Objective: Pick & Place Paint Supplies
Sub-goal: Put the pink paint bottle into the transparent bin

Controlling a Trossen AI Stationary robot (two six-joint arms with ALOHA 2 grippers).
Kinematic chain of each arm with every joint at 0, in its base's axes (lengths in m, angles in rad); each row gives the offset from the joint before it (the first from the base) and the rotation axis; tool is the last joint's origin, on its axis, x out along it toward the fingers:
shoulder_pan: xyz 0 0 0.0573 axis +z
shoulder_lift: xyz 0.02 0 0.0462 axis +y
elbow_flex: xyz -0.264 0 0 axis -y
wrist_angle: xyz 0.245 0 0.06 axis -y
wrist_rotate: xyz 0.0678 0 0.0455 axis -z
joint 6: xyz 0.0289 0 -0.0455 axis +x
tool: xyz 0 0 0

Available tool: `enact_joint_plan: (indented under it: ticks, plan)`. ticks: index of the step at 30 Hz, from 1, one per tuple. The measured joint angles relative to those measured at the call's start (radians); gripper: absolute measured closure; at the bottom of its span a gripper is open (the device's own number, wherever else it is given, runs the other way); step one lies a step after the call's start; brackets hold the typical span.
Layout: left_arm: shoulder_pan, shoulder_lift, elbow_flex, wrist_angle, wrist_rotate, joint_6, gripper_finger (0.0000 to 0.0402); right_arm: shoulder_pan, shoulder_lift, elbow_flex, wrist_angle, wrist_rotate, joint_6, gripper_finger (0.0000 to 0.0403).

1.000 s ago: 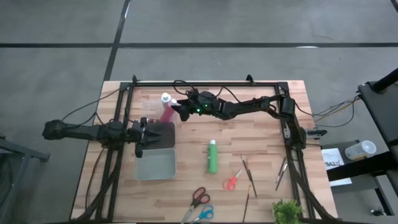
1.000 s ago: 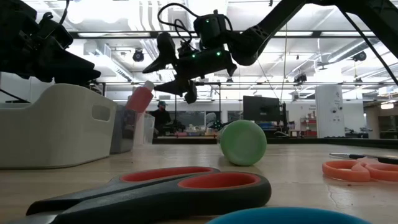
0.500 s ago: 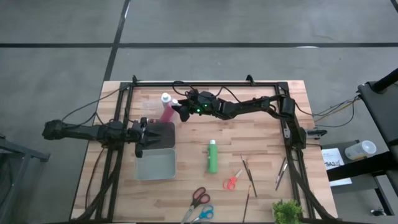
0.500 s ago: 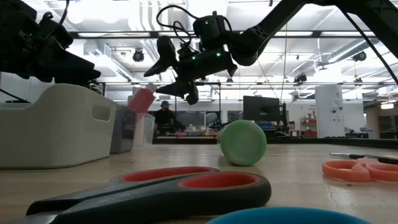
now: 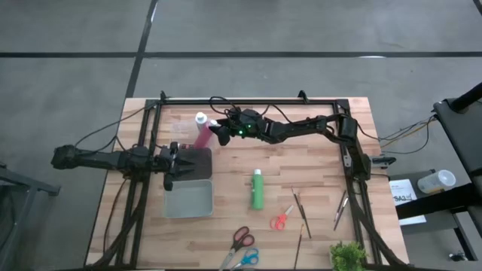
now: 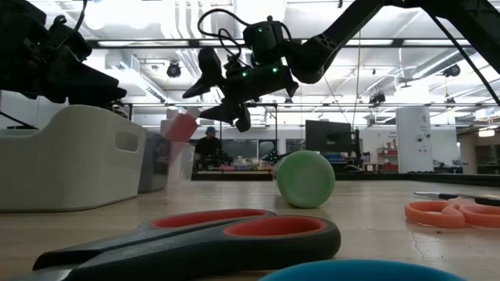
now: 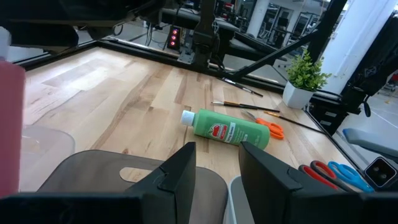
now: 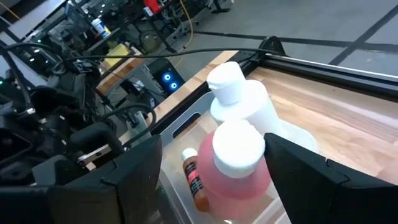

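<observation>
The right gripper (image 5: 216,132) hangs above the far left part of the wooden table (image 5: 316,158), over a clear bin (image 8: 298,140); its jaws stand wide, one finger on each side of the red bottle (image 8: 239,163) with the white cap, and the wrist view shows a gap between the fingers and the bottle, so nothing is gripped; the red bottle stands in the clear bin, leaning a little, just beside the white bottle (image 8: 239,99); a small orange-labelled bottle (image 8: 194,177) lies in the bin next to them; from table height the red bottle (image 6: 181,125) shows below the gripper (image 6: 223,90).

The left gripper (image 5: 175,165) waits over the near edge of a dark bin (image 5: 197,163), with a pale tray (image 5: 188,199) just in front; its jaws are parted and empty, as the left wrist view shows (image 7: 217,165).

The green bottle (image 5: 257,189) lies on its side on the open table, well apart from both grippers; thin brushes (image 5: 300,213) lie to its right, with orange scissors (image 5: 282,219) between them and the bottle; another brush (image 5: 341,208) lies by the right frame; red scissors (image 5: 241,239) and blue scissors (image 5: 247,259) rest near the front edge; a small plant (image 5: 347,257) sits at the front right corner.
</observation>
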State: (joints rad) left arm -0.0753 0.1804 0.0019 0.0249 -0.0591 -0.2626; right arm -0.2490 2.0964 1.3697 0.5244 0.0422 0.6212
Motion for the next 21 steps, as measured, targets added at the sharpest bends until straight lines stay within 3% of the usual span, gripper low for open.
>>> enact_joint_plan:
  ticks: [21]
  plan:
    - [0.0, 0.0, 0.0, 0.0, 0.0, 0.0, 0.0272, 0.003, 0.0, 0.028, -0.022, -0.025, 0.02, 0.0129]
